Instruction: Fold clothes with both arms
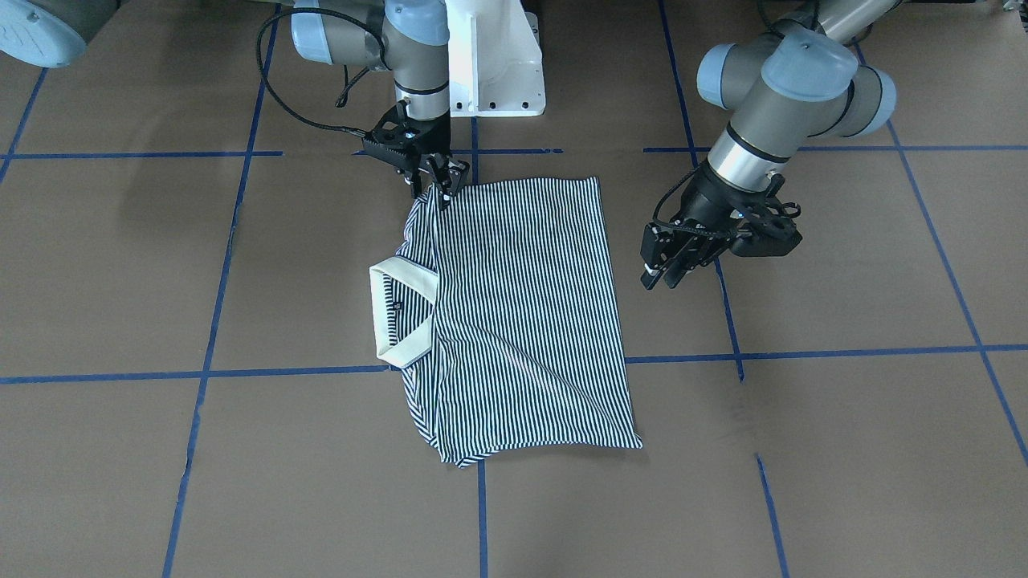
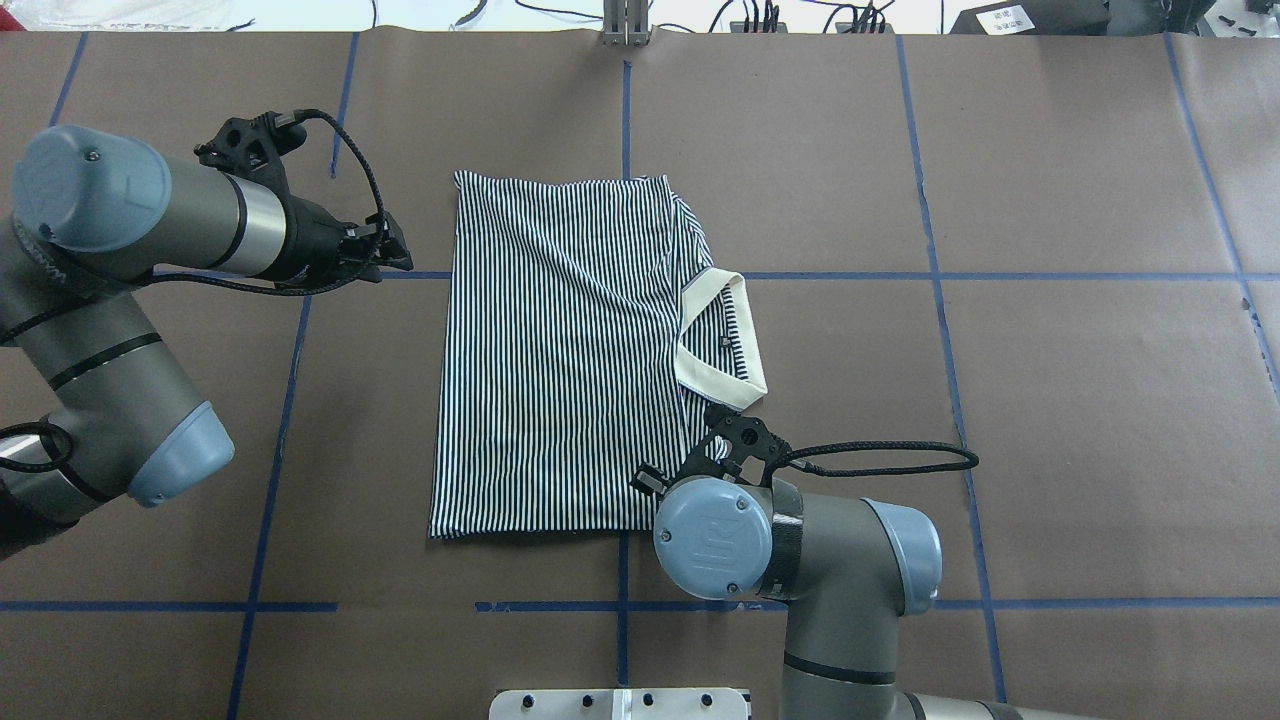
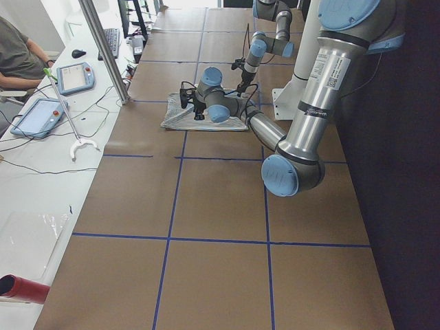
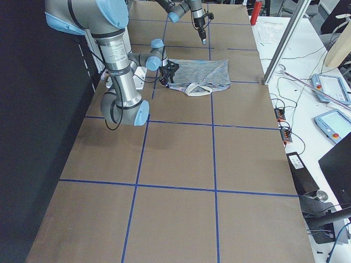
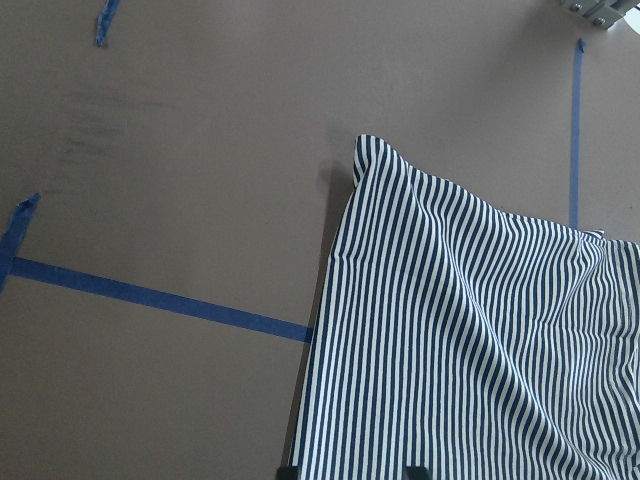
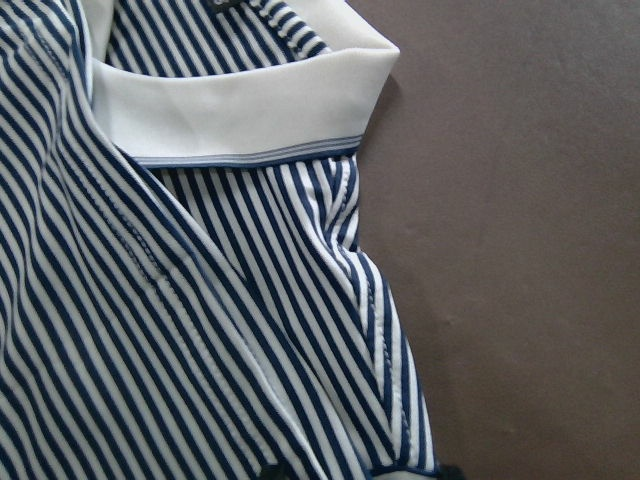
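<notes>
The brown tabletop (image 2: 1000, 400) carries everything. The left arm (image 2: 150, 220) and right arm (image 2: 800, 560) reach in from opposite sides, with the striped shirt (image 2: 560, 350) lying folded into a rough rectangle between their two claws.

The right claw (image 1: 438, 186) points down onto the shirt's shoulder corner. The cream collar (image 1: 405, 273) sits just beyond that claw, on the side away from the robot's base. In the right wrist view its tips show apart, with the seamed edge of the fabric between them, so it straddles the corner rather than pinching it.

The left claw (image 1: 665, 277) hangs tilted and empty, its fingers slightly apart. The shirt's hem edge lies near it but apart from it, on the side toward the other claw.

Risks, as I judge them:
- The corner under the right claw is several layers thick. A shallow close could catch only the top layer, and lifting would then peel the fold open.
- With the left claw off the cloth, a pull from the right alone would drag the shirt askew and wrinkle it.
- The raised collar beside the right claw could snag or bunch under a fold.
</notes>
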